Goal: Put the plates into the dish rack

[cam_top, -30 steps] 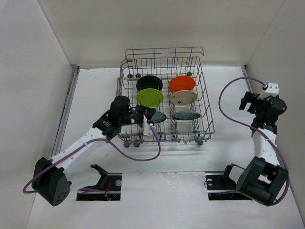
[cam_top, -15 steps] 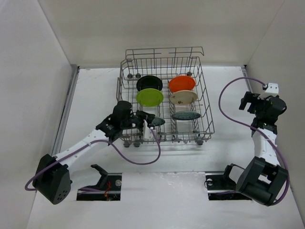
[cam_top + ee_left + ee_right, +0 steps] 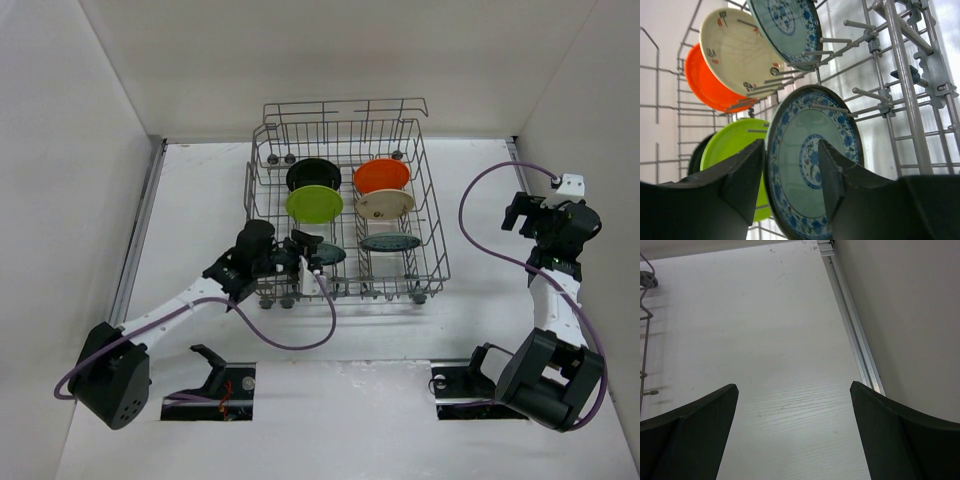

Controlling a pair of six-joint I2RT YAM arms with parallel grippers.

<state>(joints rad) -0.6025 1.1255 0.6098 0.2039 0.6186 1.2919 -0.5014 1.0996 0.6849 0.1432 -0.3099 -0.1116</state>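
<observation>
Left wrist view: we saw the left end effector point(image 3: 791, 150) parted and empty, facing the teal plate point(image 3: 812, 167), which leaned on tines of the dish rack point(image 3: 900, 75). The right end effector point(image 3: 792, 387) hung wide, idle.

We saw the right gripper point(image 3: 792, 385) spread wide, its two dark fingers point(image 3: 690, 435) at the bottom corners, with the white table point(image 3: 765, 330) showing between them. A metal rail point(image 3: 850, 320) ran along the table's right edge, against the grey wall point(image 3: 910, 315). At the far left, a sliver of the dish rack point(image 3: 647, 278) showed: thin wires and a small grey wheel.
</observation>
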